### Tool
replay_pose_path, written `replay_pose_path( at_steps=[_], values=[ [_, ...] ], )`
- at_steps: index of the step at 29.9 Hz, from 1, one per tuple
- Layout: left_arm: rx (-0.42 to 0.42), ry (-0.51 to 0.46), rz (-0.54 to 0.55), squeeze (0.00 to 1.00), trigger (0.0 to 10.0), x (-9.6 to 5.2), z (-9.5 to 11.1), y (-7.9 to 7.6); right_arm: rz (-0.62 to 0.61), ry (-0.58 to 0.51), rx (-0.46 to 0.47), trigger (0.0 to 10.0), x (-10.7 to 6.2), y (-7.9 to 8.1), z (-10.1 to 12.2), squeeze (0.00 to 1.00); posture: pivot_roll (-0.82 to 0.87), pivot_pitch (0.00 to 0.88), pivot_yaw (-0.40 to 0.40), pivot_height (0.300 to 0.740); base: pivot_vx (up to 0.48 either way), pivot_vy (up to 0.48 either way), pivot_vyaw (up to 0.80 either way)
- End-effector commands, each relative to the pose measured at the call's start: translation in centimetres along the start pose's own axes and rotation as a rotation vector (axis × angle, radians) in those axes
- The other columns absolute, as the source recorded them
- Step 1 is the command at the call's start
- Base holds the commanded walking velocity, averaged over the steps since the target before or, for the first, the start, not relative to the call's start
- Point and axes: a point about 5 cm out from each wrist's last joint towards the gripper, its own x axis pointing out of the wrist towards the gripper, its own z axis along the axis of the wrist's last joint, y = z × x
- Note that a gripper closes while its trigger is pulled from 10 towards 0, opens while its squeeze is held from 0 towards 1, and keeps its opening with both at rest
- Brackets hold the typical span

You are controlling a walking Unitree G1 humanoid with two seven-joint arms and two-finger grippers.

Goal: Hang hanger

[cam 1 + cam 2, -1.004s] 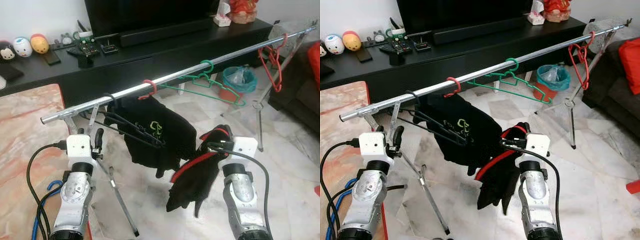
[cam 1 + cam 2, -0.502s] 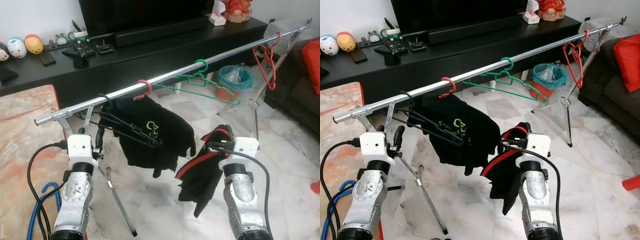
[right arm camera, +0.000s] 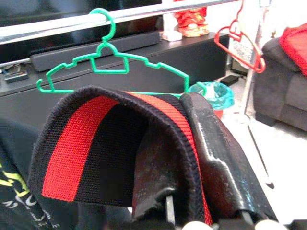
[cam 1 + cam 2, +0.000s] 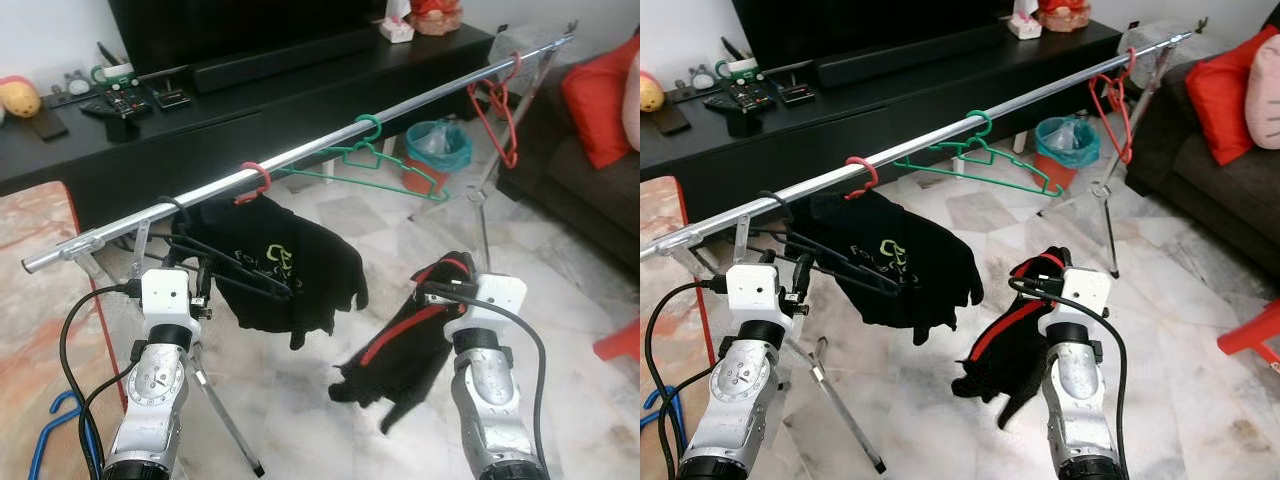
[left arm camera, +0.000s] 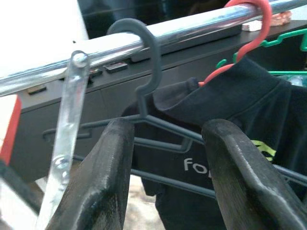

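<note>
A chrome rail (image 4: 300,152) slopes from low on the left to high on the right. On it hang an empty dark grey hanger (image 5: 144,72), a red hanger carrying a black shirt (image 4: 285,270), an empty green hanger (image 4: 385,165) and a red hanger (image 4: 497,110) at the far end. My left gripper (image 4: 200,282) is open just below the grey hanger, whose bars show beyond its fingers (image 5: 108,167). My right gripper (image 4: 447,278) is shut on a black garment with red stripes (image 4: 400,355), which droops below the rail's middle.
The rack's legs (image 4: 225,425) stand on the marble floor between my arms. Behind the rail is a black TV console (image 4: 250,95) with remotes. A teal bin (image 4: 430,150), a dark sofa with a red cushion (image 4: 600,95) and a red stool (image 4: 620,340) are to the right.
The whole picture has slid left, so the camera has turned right. The striped garment in my right gripper has swung and now hangs further left. Both grippers keep their hold.
</note>
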Motion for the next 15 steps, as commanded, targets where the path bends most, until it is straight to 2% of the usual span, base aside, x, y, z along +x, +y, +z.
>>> replay_pose_path(
  at_steps=[1,6,15],
  values=[
    [0.008,0.006,0.011,0.00,10.0,-0.15,-0.01,0.31,0.005,-0.023,-0.006,10.0,0.20,0.01,0.41,0.00,0.03,0.080,0.000,0.740,0.000,0.000,0.00],
    [0.011,0.008,0.015,0.00,10.0,-0.15,-0.05,0.33,0.020,-0.029,-0.024,10.0,0.18,0.20,0.48,0.00,0.03,0.079,-0.001,0.740,0.000,0.000,0.00],
    [0.019,0.014,0.023,0.00,10.0,-0.18,-0.17,0.51,0.022,-0.031,-0.012,10.0,0.14,0.28,0.47,0.00,0.03,0.080,0.000,0.740,0.269,0.000,0.00]
  ],
)
